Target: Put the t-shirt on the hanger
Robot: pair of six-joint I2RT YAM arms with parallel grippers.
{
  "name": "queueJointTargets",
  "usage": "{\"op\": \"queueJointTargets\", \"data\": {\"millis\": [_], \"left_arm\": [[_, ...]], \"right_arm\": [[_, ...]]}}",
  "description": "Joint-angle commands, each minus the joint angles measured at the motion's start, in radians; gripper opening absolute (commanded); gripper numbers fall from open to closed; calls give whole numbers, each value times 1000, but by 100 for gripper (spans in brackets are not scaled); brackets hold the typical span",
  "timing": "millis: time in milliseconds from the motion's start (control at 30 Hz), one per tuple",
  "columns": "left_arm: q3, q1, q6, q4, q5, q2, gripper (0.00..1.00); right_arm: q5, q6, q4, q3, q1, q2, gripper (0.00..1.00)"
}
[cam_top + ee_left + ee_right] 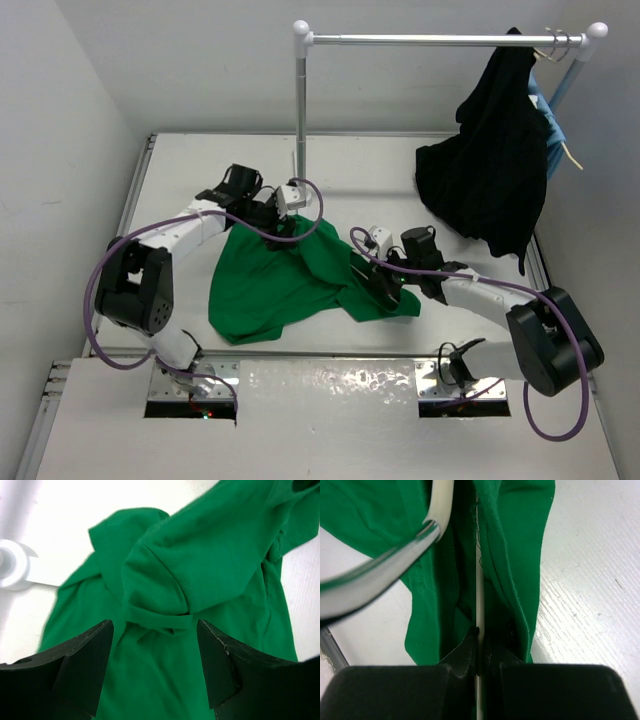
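T-shirt (210, 555) lies just beyond wide-apart left jaws; right jaws clamp hanger (442, 505) amid its folds

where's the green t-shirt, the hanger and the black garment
green t-shirt (270, 285): top external view, middle of its spread body
hanger (479, 590): right wrist view, thin cream bar between green folds
black garment (490, 175): top external view, middle of the draped cloth

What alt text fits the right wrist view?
Black fingers pinch shut on the thin cream bar of a hanger, with bright green t-shirt folds on either side. The hanger's silver hook curves across the upper left; white table shows at right.
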Motion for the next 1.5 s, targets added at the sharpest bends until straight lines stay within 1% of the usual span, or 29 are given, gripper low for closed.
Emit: {"op": "queueJointTargets", "data": {"millis": [0,33,133,200,233,267,333,367,433,600,633,733,833,967,1267,1367,1400,1467], "left_arm": [[-46,-13,-66,126,27,24,65],[-54,-14,-79,161,31,29,65],[-71,-16,-106,200,48,47,65],[-77,-19,-108,209,45,59,62],[-79,-19,-110,221,33,61,58],[-79,-19,-116,227,22,62,44],[-79,-19,-125,247,1,67,28],[-71,-19,-128,249,-5,67,11],[-62,-13,-142,252,-27,66,0],[-27,75,-174,249,-81,56,0],[-1,108,-171,228,-90,59,0],[36,159,-143,175,-95,69,0],[59,173,-120,163,-113,59,0],[72,176,-133,197,-188,49,0],[98,178,-125,235,-323,127,0],[75,172,-96,214,-262,125,0],[46,155,-85,204,-215,118,0],[14,129,-41,198,-175,83,0]], "right_arm": [[1,-8,24,33,2,-40,0],[7,-8,24,35,2,-40,0],[7,-5,24,36,2,-37,0],[2,-5,24,39,2,-37,0],[2,-4,26,39,0,-37,0],[2,-4,27,38,2,-39,0],[1,-2,32,35,2,-39,0],[-1,-1,35,33,2,-39,0],[2,-2,29,30,0,-40,0],[-1,-4,32,10,-6,-65,0],[-3,-4,30,10,-9,-70,0],[-3,-11,12,16,-9,-73,0],[-6,-13,-2,22,-9,-73,0],[-1,-14,-23,30,-7,-76,0],[1,5,-62,42,-6,-135,0],[2,45,-60,44,-3,-166,0],[4,59,-59,45,-1,-175,0],[4,105,-66,61,2,-180,0]]}}
